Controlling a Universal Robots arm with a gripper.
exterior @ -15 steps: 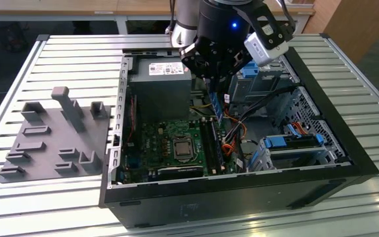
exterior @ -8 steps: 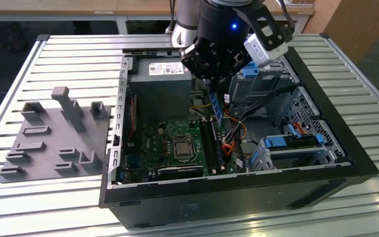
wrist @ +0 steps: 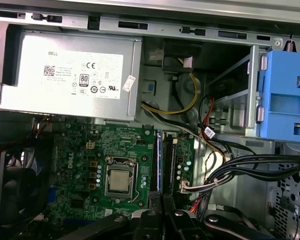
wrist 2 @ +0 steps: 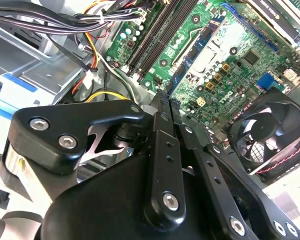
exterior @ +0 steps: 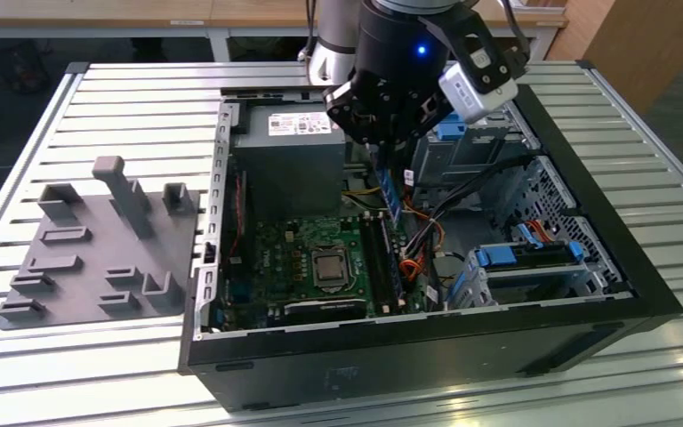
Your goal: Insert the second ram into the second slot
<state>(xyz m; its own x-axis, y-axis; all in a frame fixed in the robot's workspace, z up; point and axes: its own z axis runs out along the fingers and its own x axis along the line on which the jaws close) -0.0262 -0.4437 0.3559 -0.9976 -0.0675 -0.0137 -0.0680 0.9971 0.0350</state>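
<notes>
Gripper [wrist: 162,216] fingers clenched on second ram [wrist: 159,160], thin blue stick seen edge-on in first wrist view. In exterior view, gripper [exterior: 389,163] is inside open computer case [exterior: 437,342], with ram [exterior: 393,203] below fingers, over board. Stick runs parallel to black memory slots [wrist: 169,162]; contact with slot cannot tell. Green motherboard [wrist: 80,165] beneath, CPU socket [wrist: 119,181] beside slots. Grey power supply [wrist: 70,75] beyond board. Blue drive bracket [wrist: 285,100] off to side. Grey fixture plate [exterior: 92,258] on slatted table [exterior: 140,98], at exterior view's left of case.
</notes>
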